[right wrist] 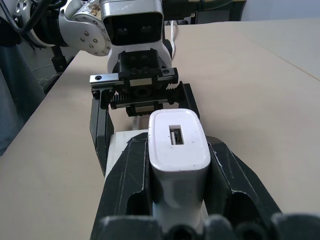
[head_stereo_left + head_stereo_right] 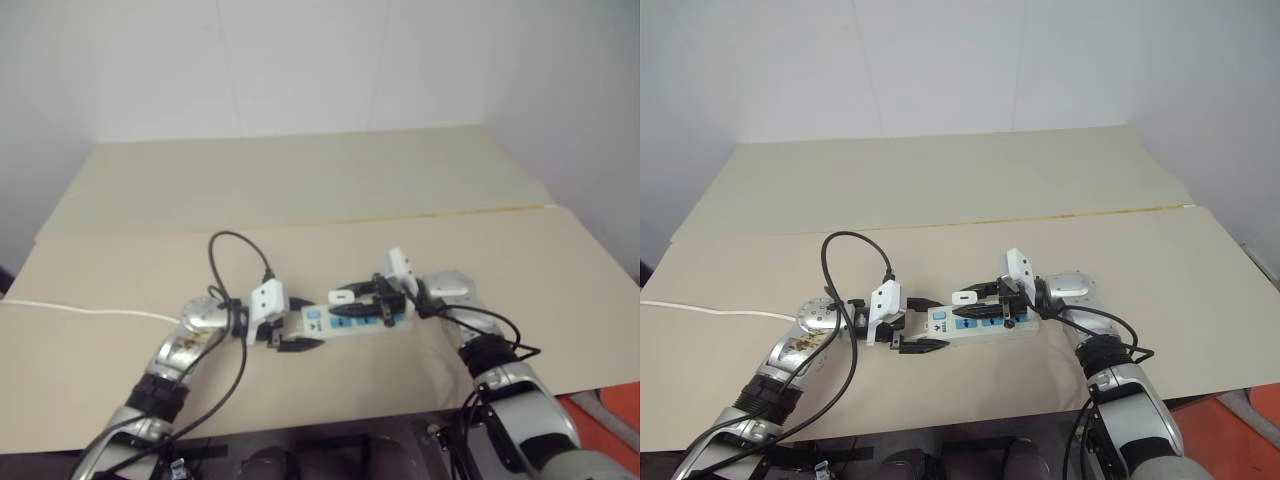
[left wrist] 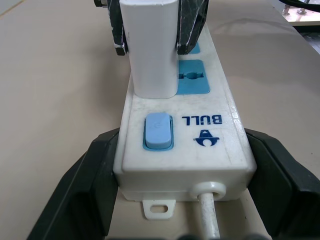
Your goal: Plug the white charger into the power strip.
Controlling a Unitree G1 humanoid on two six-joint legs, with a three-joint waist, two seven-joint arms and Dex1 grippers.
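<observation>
The power strip lies flat on the beige table, white with blue socket panels and a blue end switch. My left gripper is shut on its switch end, one black finger along each long side. The white charger stands upright on the socket panel nearest the switch. Its base meets the strip's face and its prongs are hidden. My right gripper reaches in from the other side and is shut on the charger, with its fingers against both flanks.
The strip's thin white cord trails left across the table. Black arm cables loop above my left wrist. A seam separates the near board from the far one. The table's front edge runs close below both arms.
</observation>
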